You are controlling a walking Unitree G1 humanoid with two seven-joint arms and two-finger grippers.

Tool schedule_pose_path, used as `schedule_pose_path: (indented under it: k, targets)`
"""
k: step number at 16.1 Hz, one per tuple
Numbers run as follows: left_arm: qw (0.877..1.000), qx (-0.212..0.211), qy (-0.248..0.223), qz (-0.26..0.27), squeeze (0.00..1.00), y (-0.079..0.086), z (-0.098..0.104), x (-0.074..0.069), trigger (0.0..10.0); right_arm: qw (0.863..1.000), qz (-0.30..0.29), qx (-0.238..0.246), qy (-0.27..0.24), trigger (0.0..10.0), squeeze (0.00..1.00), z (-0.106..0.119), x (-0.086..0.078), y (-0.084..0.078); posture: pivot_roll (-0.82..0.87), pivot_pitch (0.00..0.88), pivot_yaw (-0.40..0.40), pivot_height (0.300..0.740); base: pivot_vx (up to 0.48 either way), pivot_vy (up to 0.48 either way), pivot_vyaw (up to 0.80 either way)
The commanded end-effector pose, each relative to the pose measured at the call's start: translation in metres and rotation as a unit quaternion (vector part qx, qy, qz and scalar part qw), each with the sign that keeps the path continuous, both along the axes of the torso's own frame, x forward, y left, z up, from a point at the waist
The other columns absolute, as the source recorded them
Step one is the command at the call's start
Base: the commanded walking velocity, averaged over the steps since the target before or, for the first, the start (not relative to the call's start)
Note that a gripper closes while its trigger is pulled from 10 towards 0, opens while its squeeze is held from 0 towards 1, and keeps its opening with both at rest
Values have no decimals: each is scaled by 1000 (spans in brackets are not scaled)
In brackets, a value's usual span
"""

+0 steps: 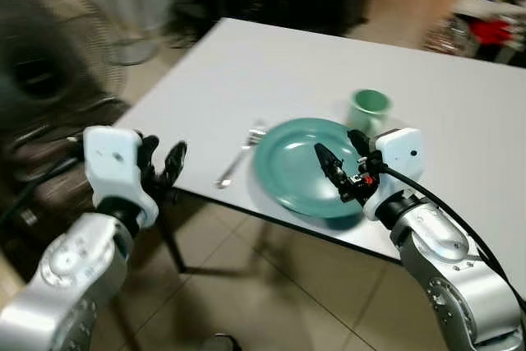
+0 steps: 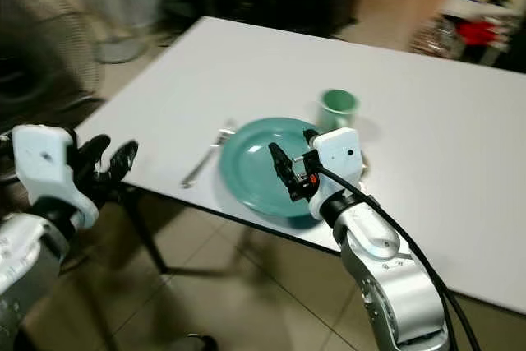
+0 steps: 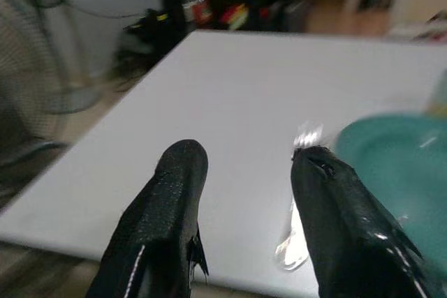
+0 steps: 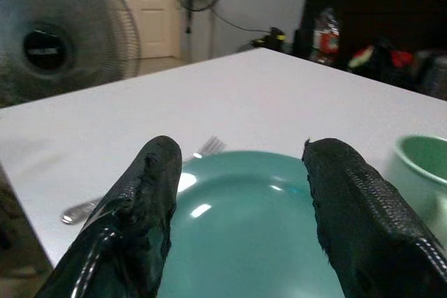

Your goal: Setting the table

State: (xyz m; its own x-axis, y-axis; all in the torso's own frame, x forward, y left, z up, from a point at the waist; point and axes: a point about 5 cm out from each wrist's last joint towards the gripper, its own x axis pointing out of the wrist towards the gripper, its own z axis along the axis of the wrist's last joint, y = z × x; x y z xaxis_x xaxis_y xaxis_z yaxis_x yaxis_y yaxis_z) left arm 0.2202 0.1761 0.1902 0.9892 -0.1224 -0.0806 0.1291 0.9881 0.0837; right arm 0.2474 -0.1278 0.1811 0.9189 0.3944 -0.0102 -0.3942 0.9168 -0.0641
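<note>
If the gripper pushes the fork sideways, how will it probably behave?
The fork looks like shiny metal, so it is probably stiff and would slide easily on the smooth white table. It lies flat near the table's edge beside the plate, so it might fall off.

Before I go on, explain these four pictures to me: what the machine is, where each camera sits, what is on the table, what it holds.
This is a humanoid robot with two silver arms, each ending in a gripper of two black fingers. The two wide pictures come from the two eyes of a camera on its head, looking down at one scene. The other two come from cameras on the wrists, looking along each gripper's fingers.

On the white table lie a teal plate, a green cup just behind it, and a fork to the plate's left.

The right gripper hangs over the plate, open and empty. The left gripper is at the table's near edge, short of the fork, also open and empty. Behind the table are a fan and dark, blurred furniture.
</note>
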Motion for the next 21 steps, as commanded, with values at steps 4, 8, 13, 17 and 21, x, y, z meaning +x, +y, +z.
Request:
schedule_pose_path:
  k: [4,8,13,17,21]
  targets:
    - [999,18,-7,51,0,9,-9,2,10000,1000,-15,-1,14,10000,0,-11,-3,5,-28,36,22,740,0,0,800]
    - [998,12,-25,60,0,3,-11,2,10000,999,-19,10,32,10000,0,-16,-5,6,-36,38,30,740,0,0,800]
    - [998,32,-28,54,0,-1,-11,3,10000,998,-19,20,53,10000,0,-21,-4,5,-32,39,27,740,0,0,800]
    - [998,24,-42,49,0,-3,-9,2,10000,997,-9,33,67,10000,0,-22,-5,7,-34,39,25,740,0,0,800]
    - [997,31,-60,31,0,-5,-6,1,10000,997,13,25,68,10000,0,-21,-5,11,-31,39,21,740,0,0,800]
